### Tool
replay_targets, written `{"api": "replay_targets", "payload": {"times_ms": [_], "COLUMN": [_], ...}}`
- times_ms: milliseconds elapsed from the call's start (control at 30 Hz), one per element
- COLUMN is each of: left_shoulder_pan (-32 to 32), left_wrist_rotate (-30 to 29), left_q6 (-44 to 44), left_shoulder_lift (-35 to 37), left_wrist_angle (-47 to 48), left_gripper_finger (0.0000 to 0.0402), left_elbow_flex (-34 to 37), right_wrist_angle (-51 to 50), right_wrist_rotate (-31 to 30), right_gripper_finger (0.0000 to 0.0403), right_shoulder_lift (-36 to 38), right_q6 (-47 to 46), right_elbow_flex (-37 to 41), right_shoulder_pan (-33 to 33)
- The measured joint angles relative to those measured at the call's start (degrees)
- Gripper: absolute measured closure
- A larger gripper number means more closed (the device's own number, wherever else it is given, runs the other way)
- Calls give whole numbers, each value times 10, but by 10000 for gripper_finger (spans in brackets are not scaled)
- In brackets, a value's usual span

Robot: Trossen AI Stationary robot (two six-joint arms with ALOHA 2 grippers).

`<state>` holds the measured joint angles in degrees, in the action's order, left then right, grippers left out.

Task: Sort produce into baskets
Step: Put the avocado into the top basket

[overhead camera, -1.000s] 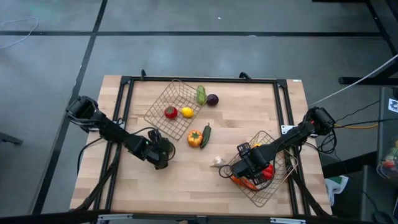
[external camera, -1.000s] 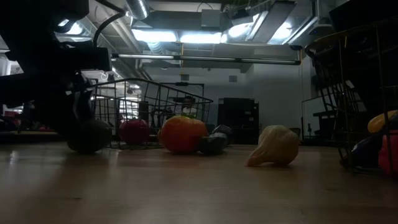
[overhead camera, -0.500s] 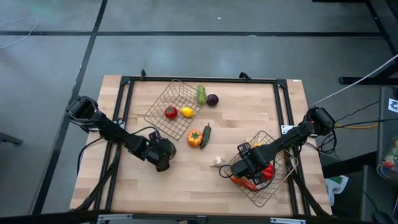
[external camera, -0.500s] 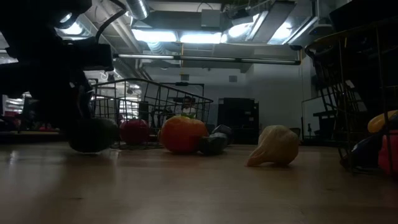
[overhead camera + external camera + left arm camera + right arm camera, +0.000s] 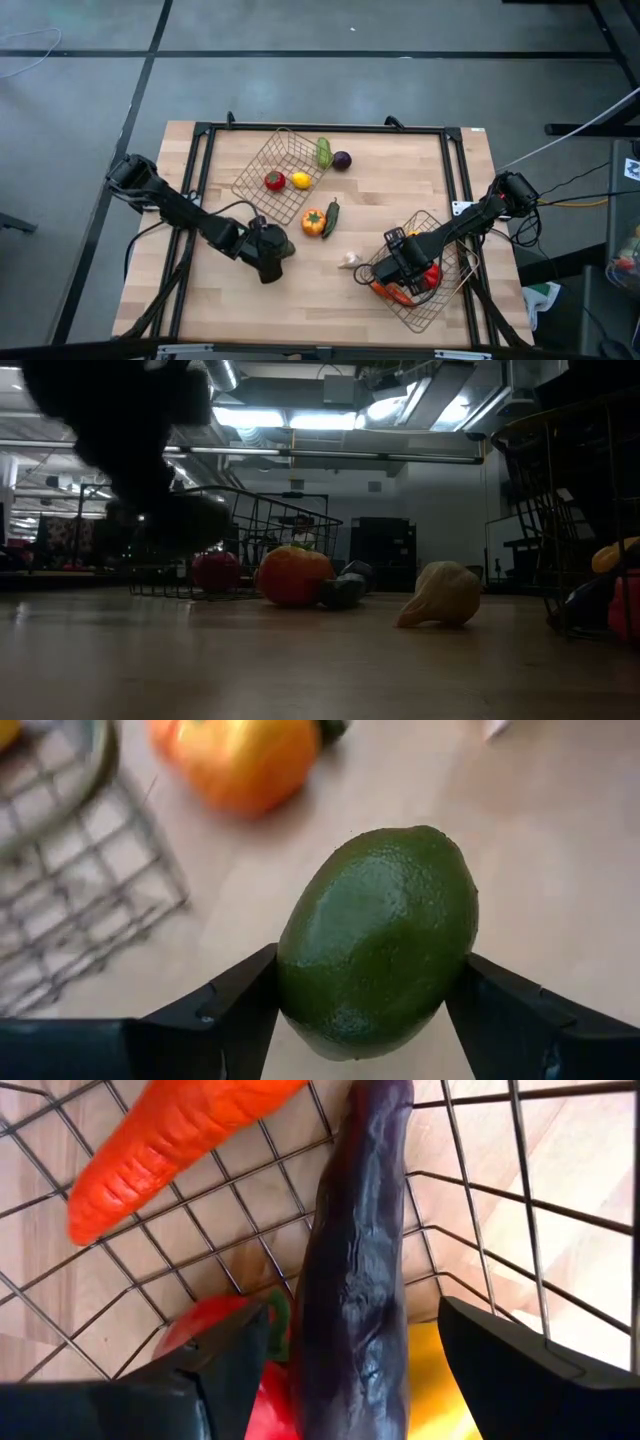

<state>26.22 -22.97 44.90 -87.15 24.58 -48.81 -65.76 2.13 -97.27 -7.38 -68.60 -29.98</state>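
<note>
While the right arm waited over the basket [image 5: 418, 270] at the near right of the counter [image 5: 390, 195], the left pincer [image 5: 270, 262] was held near the counter's middle-left, just off the near corner of the other basket [image 5: 280, 175]. An avocado [image 5: 378, 940], dark green and egg-shaped, was clamped between the left pincer's two dark fingers [image 5: 215, 1010], which were pressed against its two sides; in the low view the fruit was seen lifted clear of the wood. An orange pepper [image 5: 314, 221] and a dark green chili pepper [image 5: 331, 216] lay just beyond it, touching or nearly so, and a garlic bulb [image 5: 349, 260] rested between them and the right basket. A tomato [image 5: 274, 181] and a lemon [image 5: 300, 181] were seen inside the left basket, a light green vegetable [image 5: 324, 152] lay against its far rim, and a purple onion [image 5: 342, 159] sat on the wood just beside that.

The right pincer [image 5: 400, 266] was held inside the right basket with its fingers [image 5: 225, 1365] spread apart on either side of an aubergine [image 5: 355, 1270] and nothing gripped. A carrot [image 5: 170, 1150] lay on the mesh beside the aubergine, with a red pepper [image 5: 215, 1350] and a yellow piece [image 5: 430, 1380] beneath.
</note>
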Motion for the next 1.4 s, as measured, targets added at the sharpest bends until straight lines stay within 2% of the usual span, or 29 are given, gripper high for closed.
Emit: {"api": "replay_targets", "payload": {"times_ms": [267,500,700,833,933,1200,1400], "left_shoulder_pan": [-13,-68,-141,-201,-249,-361,-413], "left_wrist_rotate": [-2,-28,-97,-155,-160,-103,-74], "left_q6": [-64,-140,-239,-274,-274,-193,-167], "left_shoulder_lift": [0,0,0,0,0,0,0], "left_wrist_angle": [2,3,2,5,6,41,33], "left_gripper_finger": [149,149,149,149,149,149,149], "left_elbow_flex": [-107,-195,-238,-242,-230,-175,-119], "right_wrist_angle": [0,1,1,1,2,3,15], "right_wrist_rotate": [0,0,0,0,0,0,0], "right_gripper_finger": [116,116,116,116,116,116,116], "right_shoulder_lift": [0,0,0,0,0,0,0], "right_q6": [2,2,2,3,3,3,3], "right_elbow_flex": [0,0,0,0,0,0,0], "right_shoulder_pan": [0,0,0,0,0,0,0]}}
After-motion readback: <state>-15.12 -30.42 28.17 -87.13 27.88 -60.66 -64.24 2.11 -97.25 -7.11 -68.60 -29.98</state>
